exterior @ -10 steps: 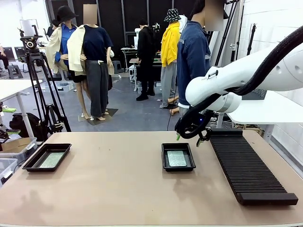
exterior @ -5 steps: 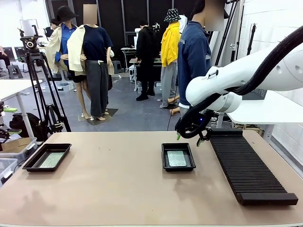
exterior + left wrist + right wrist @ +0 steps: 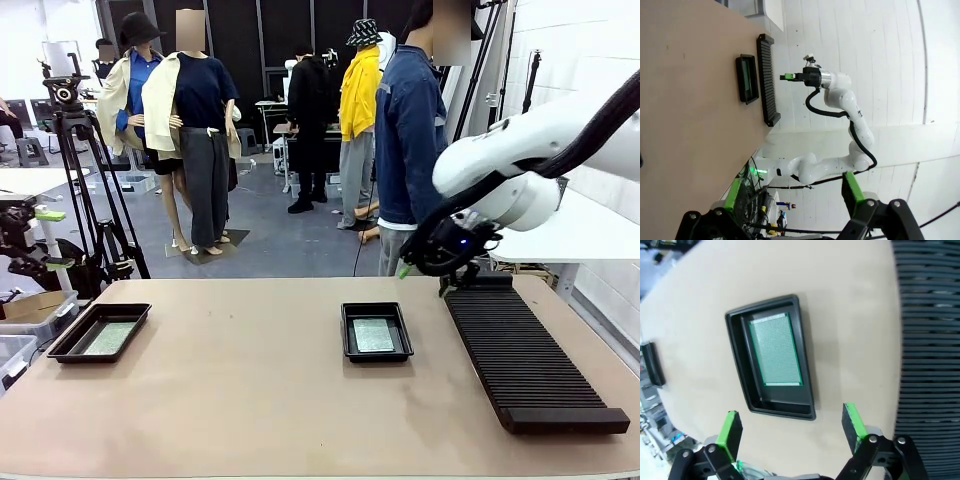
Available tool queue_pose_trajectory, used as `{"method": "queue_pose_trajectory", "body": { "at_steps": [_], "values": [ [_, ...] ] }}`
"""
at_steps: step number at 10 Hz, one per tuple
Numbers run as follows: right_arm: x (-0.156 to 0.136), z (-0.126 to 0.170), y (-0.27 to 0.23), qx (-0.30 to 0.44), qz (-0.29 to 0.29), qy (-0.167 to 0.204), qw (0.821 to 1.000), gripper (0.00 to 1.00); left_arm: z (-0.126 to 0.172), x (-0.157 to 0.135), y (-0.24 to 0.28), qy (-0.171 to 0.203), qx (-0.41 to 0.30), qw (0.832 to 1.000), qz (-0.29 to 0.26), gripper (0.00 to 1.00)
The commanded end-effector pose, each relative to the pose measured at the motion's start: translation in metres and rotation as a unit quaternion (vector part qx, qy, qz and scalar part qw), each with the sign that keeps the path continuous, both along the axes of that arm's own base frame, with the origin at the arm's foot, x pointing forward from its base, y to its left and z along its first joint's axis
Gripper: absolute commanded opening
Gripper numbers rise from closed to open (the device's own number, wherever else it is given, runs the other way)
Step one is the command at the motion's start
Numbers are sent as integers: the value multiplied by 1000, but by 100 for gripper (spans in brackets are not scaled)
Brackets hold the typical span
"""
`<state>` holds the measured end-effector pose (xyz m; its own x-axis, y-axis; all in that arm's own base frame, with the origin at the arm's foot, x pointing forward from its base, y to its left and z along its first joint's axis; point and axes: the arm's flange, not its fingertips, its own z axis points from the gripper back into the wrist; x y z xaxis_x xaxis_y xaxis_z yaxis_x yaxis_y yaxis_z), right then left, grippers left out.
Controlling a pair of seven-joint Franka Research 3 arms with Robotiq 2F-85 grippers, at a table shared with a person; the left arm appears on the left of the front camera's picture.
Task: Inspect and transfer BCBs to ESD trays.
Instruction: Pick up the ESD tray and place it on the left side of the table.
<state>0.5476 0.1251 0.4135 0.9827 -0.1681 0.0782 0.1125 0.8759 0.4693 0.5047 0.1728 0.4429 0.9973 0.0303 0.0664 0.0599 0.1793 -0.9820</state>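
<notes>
Two black ESD trays lie on the tan table, each with a green BCB flat inside. The left tray (image 3: 68,346) holds one BCB (image 3: 108,337); the middle tray (image 3: 377,357) holds the other BCB (image 3: 373,335). My right gripper (image 3: 423,280) hangs open and empty above the table, between the middle tray and the rack's far end. In the right wrist view, this gripper (image 3: 792,430) looks down on the middle tray (image 3: 742,365) and its BCB (image 3: 775,350). My left gripper (image 3: 52,238) is open at the far left, off the table, and also shows open in its own view (image 3: 792,192).
A long ribbed black rack (image 3: 525,355) lies along the table's right side (image 3: 927,340). A person in a blue denim jacket (image 3: 408,130) stands at the far edge behind the middle tray. A camera tripod (image 3: 75,170) stands beyond the far left corner.
My right arm has swung to the right and slightly up, away from the middle tray toward the rack's far end. My left gripper has moved further into view at the far left edge.
</notes>
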Motion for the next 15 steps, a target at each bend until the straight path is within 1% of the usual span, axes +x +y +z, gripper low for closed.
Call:
{"method": "queue_pose_trajectory", "body": {
  "at_steps": [1,3,4,5,7,8,9,10,12,15],
  "values": [
    [-12,-4,-41,42,19,1,999,100,9,-5,-46,14,39,999,31,100],
    [-11,-1,-76,73,20,-9,997,100,18,3,-82,18,62,996,57,100],
    [-10,-1,-93,97,17,-9,995,100,23,9,-102,31,75,994,78,100],
    [-7,-3,-110,130,21,-9,991,100,27,15,-122,31,97,991,83,100],
    [-9,-2,-141,193,21,-10,981,100,34,23,-162,33,134,987,79,100],
    [-10,-2,-159,234,30,-6,972,100,35,28,-182,38,156,984,80,100],
    [-10,-4,-173,254,38,-6,966,100,36,33,-199,51,173,980,81,100],
    [-8,-8,-186,272,36,-4,962,100,37,37,-214,53,190,978,73,100],
    [-4,-17,-210,309,40,-7,950,100,39,41,-248,52,222,971,67,100],
    [-5,-28,-241,369,55,-14,928,100,42,36,-302,29,279,956,88,100]
  ]
}}
